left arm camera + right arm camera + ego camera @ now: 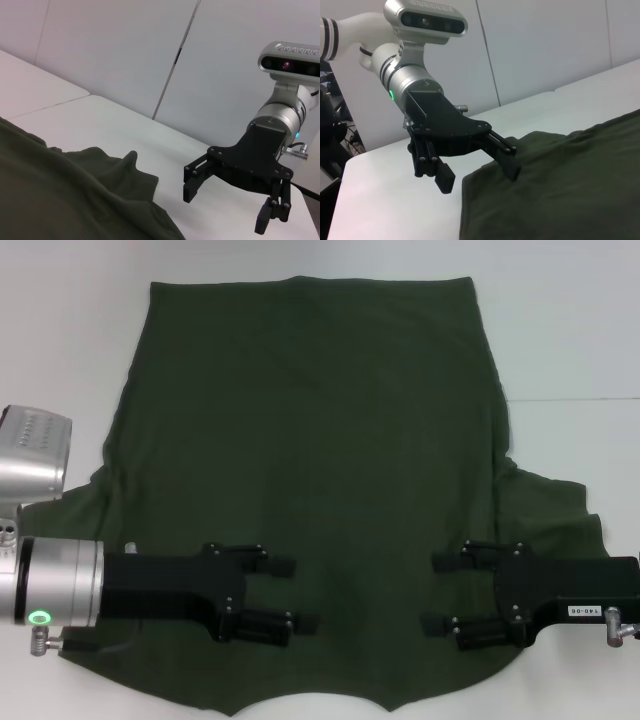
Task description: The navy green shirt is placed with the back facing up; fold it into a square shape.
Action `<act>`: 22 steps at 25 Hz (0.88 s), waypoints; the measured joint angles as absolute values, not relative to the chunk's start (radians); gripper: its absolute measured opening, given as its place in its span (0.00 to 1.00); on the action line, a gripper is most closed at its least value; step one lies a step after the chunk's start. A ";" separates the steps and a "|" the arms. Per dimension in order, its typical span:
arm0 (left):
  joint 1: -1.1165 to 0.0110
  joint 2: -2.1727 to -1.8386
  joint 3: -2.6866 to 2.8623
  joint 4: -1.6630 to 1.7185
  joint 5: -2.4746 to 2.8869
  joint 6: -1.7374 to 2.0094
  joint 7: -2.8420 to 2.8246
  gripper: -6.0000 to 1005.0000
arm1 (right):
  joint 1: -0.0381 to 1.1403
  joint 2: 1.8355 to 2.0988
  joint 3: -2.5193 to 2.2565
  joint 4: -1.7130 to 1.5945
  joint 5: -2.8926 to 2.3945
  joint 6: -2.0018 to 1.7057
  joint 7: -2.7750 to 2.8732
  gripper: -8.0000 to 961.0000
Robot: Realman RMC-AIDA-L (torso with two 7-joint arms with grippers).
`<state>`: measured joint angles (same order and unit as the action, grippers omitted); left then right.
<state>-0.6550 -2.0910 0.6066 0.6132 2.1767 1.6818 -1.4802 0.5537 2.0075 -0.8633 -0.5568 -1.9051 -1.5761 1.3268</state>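
The navy green shirt [310, 420] lies spread flat on the white table, plain side up, hem at the far end and neckline at the near edge. My left gripper [295, 594] hovers open over the shirt's near left part, fingers pointing inward. Opposite it, my right gripper [435, 593] is open over the near right part, fingers pointing back at the left one. The left wrist view shows the right gripper [225, 210] open beside a rumpled sleeve of the shirt [60, 200]. In the right wrist view the left gripper [480, 177] is open at the edge of the shirt [560, 190].
The white table [580, 340] extends around the shirt, with a seam line on the right. A white wall stands behind the table in both wrist views. The sleeves lie bunched at the left and right sides.
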 joint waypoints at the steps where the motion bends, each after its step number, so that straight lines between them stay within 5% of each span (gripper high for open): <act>1: -0.655 -2.091 0.608 0.613 2.177 1.682 -1.480 0.91 | 0.554 2.008 -0.864 -0.557 -1.905 -1.577 1.327 0.97; 13: -0.658 -2.085 0.557 0.624 2.136 1.683 -1.544 0.91 | 0.553 2.008 -0.859 -0.557 -1.905 -1.582 1.327 0.97; 22: -0.662 -2.013 0.316 0.705 2.137 1.558 -2.096 0.91 | 0.545 2.001 -0.856 -0.559 -1.905 -1.586 1.332 0.97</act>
